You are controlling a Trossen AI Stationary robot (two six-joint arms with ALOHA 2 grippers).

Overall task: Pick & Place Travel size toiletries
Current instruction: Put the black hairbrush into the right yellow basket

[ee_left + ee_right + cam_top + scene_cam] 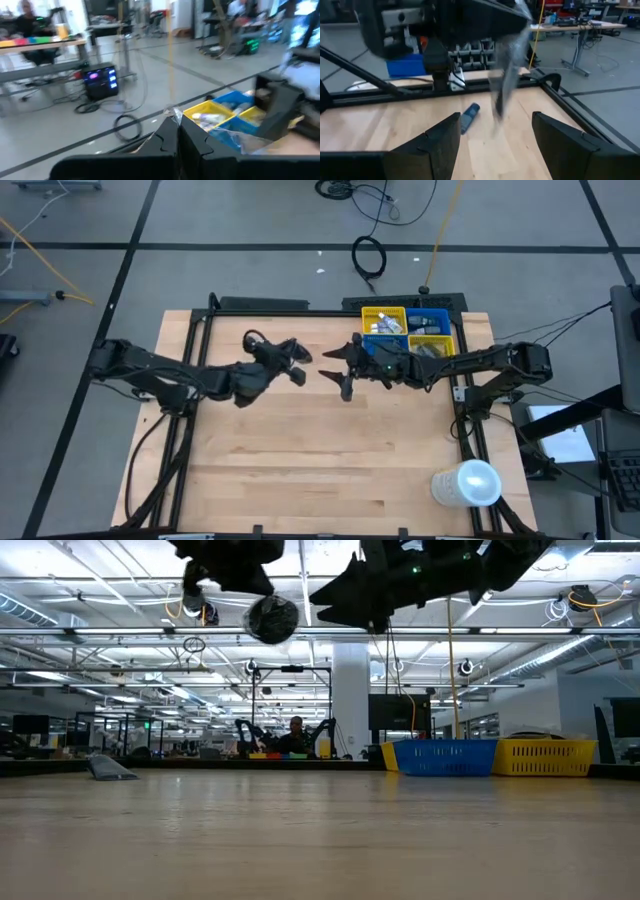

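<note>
1. The whole light wooden table [320, 460] is seen from straight overhead.
2. The tabletop is viewed level, from its surface, toward the room.
3. The yellow and blue plastic bins [408, 330] are shared by the high, low and left wrist views.

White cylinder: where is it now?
High view: the white cylinder stands at the table's corner in the picture's lower right, far from the bins.

Light: bright, even, from ceiling strip lights [90, 615] overhead.
Shadows: faint.
Blur: both wrist views smeared; low view's near desk [320, 840] soft.
</note>
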